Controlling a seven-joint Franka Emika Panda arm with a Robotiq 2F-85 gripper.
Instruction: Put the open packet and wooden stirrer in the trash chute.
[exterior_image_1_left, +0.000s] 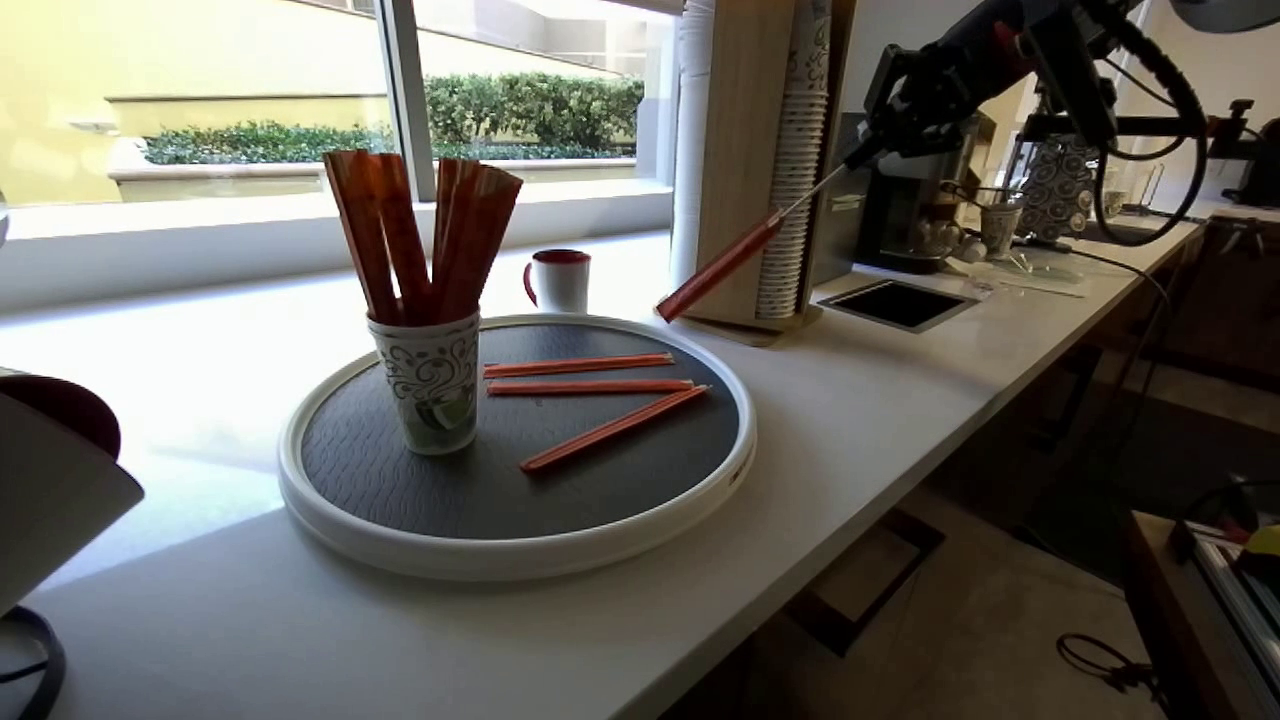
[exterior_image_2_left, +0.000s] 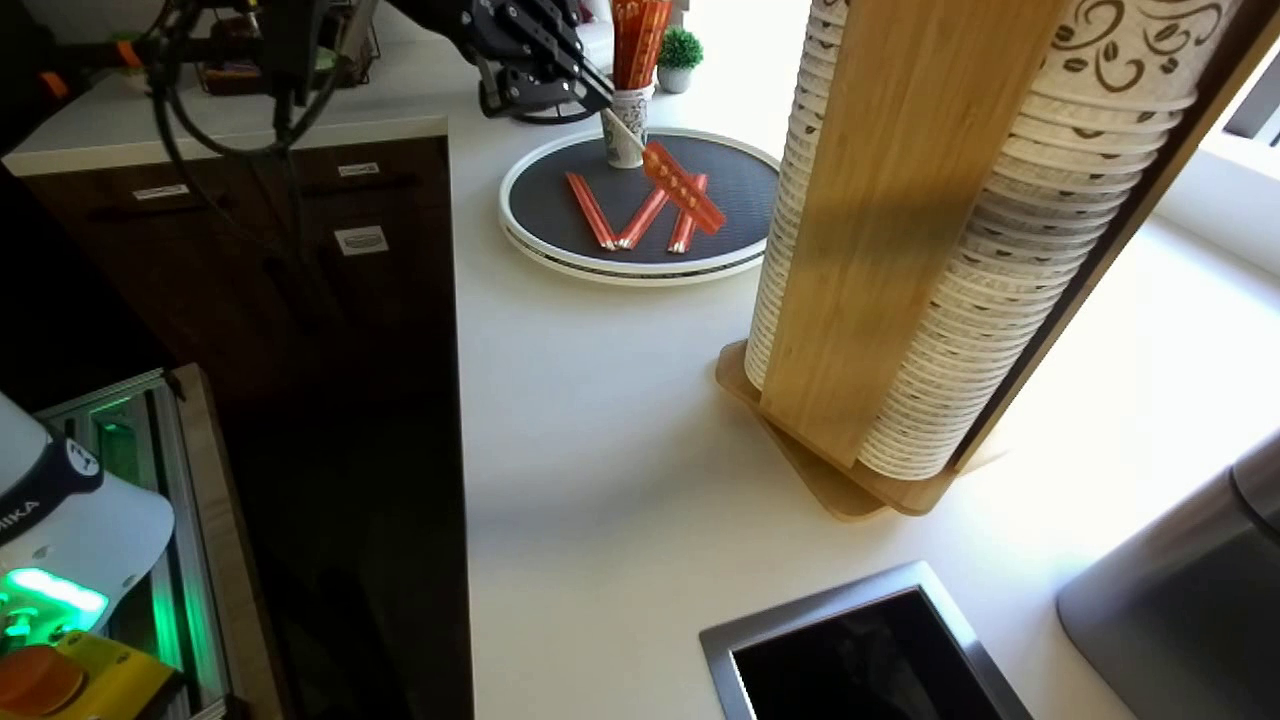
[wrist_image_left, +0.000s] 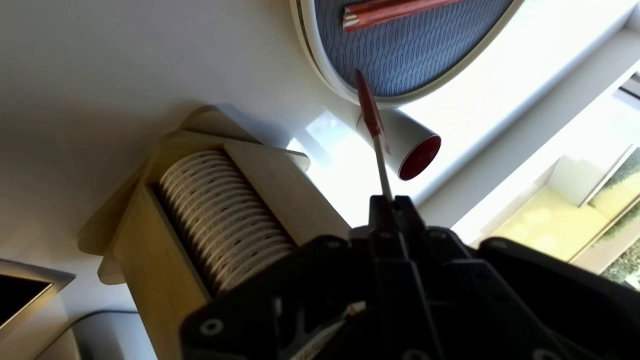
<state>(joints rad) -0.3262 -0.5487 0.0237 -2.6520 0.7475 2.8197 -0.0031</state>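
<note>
My gripper (wrist_image_left: 393, 201) is shut on one end of a thin pale wooden stirrer (wrist_image_left: 382, 167). The stirrer also shows in both exterior views (exterior_image_1_left: 815, 192) (exterior_image_2_left: 624, 130). The open packet (exterior_image_1_left: 722, 268), a flat red-orange sleeve, hangs on the stirrer's far end, tilted downward in the air. It also shows in the wrist view (wrist_image_left: 369, 107) and in an exterior view (exterior_image_2_left: 685, 187). The trash chute (exterior_image_1_left: 948, 314) is a dark square opening with a metal rim in the counter, beyond the cup holder from the tray. Its rim shows in an exterior view (exterior_image_2_left: 815, 607).
A tall wooden cup holder (exterior_image_2_left: 860, 300) with stacked cups stands between the tray and the chute. A round tray (exterior_image_1_left: 515, 560) bears a patterned cup (exterior_image_1_left: 432, 385) of red sleeves and several loose ones. A red-white mug (exterior_image_1_left: 562, 283) stands behind.
</note>
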